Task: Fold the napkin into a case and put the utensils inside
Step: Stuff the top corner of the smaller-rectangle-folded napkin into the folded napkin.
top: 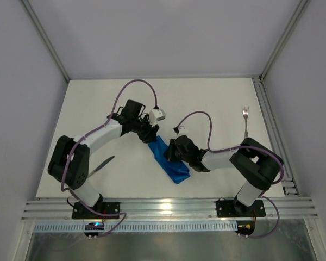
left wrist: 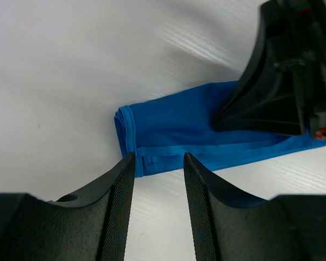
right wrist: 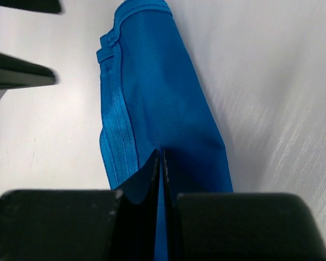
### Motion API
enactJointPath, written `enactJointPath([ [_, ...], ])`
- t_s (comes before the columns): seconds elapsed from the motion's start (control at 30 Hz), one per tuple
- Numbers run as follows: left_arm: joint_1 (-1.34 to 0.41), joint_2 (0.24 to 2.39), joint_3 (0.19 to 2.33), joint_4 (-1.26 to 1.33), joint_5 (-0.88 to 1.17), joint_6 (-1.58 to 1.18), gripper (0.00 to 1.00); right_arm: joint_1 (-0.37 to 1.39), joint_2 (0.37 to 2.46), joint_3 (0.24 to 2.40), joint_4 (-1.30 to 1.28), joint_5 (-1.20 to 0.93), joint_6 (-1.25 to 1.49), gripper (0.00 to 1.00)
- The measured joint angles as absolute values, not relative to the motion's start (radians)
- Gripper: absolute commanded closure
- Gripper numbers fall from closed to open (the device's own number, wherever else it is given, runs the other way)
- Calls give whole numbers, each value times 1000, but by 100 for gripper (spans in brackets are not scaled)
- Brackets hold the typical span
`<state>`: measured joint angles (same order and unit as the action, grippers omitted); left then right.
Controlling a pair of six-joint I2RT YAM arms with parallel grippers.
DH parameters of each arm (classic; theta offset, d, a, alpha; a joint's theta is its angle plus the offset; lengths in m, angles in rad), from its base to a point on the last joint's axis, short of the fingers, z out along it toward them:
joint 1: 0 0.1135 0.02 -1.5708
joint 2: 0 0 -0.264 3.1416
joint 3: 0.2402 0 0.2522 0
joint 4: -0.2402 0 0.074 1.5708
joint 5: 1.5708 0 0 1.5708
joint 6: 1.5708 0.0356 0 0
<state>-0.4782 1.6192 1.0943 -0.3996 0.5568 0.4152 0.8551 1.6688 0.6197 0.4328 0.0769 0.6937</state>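
A: Two claws mid-table [top: 125, 103]: left claw [left wrist: 158, 162] apart over the end of the folded napkin [top: 173, 167], right claw [right wrist: 160, 157] clamped on the cloth.
B: Risky. If right tugs now, nothing pins that end and the folds slide open.

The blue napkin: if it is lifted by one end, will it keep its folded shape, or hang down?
Probably floppy, though the napkin lies smooth under the right gripper's shut tips. Its layered edges look unsecured, so the fold may open. Thin cloth, likely light.
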Motion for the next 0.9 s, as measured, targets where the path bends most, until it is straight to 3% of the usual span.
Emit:
enactJointPath([
  [0.2, -494, 1788, 1135, -428, 496, 274, 54, 855, 1670, 603, 463, 87, 735, 94],
  [0.5, -522, 1836, 1146, -458, 480, 182, 52, 855, 1678, 592, 499, 92, 753, 94],
  [0.9, -495, 1930, 1221, -463, 653, 83, 51, 855, 1680, 564, 551, 94, 760, 94],
])
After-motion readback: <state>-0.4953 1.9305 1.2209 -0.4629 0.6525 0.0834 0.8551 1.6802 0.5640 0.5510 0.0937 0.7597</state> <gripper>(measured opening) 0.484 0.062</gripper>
